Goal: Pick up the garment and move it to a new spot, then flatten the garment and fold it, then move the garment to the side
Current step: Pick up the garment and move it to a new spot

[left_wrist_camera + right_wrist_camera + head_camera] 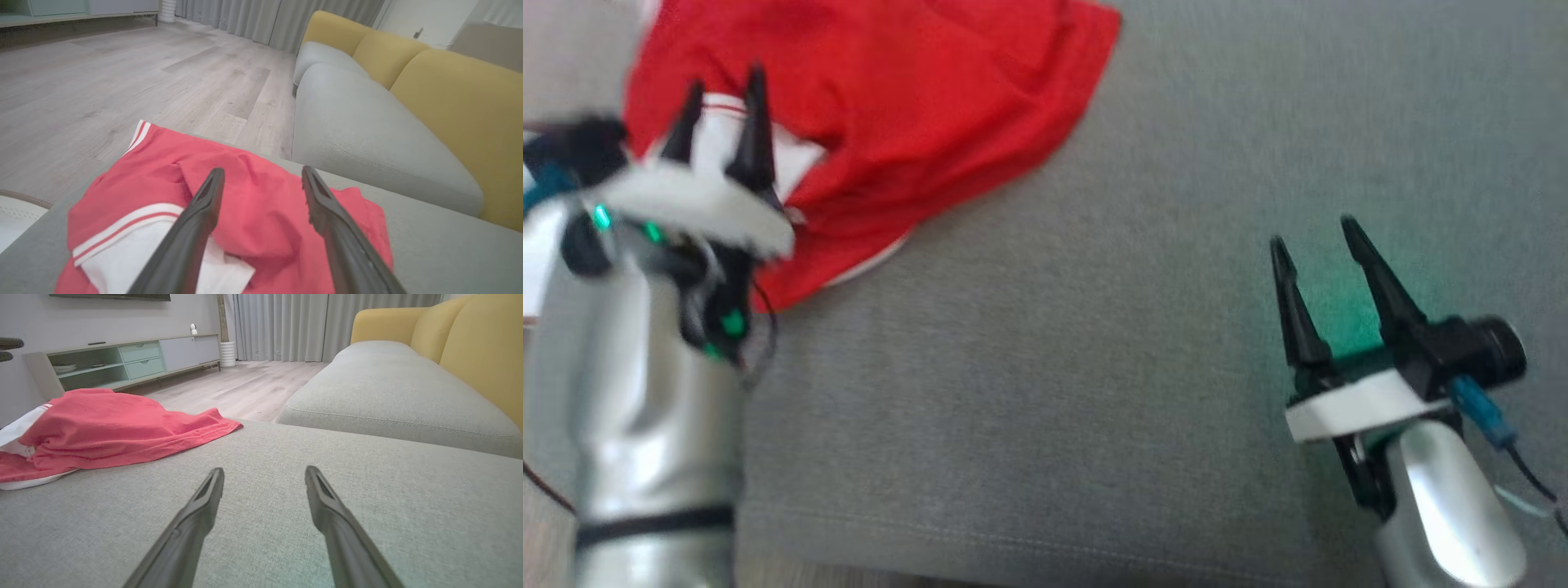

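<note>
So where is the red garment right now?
The red garment lies crumpled at the head view's upper left, on the grey cushion, beneath the open left gripper, far from the right gripper.

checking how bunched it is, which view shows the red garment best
The right wrist view: the red garment lies sharp, unobstructed on the grey cushion, only its left end cropped. The head view is blurred, crops its top, and the left gripper overlaps it. The left wrist view is close, but fingers cover part.

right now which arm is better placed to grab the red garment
Left. The left claw, open, hangs right over the crumpled red garment, while the right claw sits open over grey cushion, well away.
</note>
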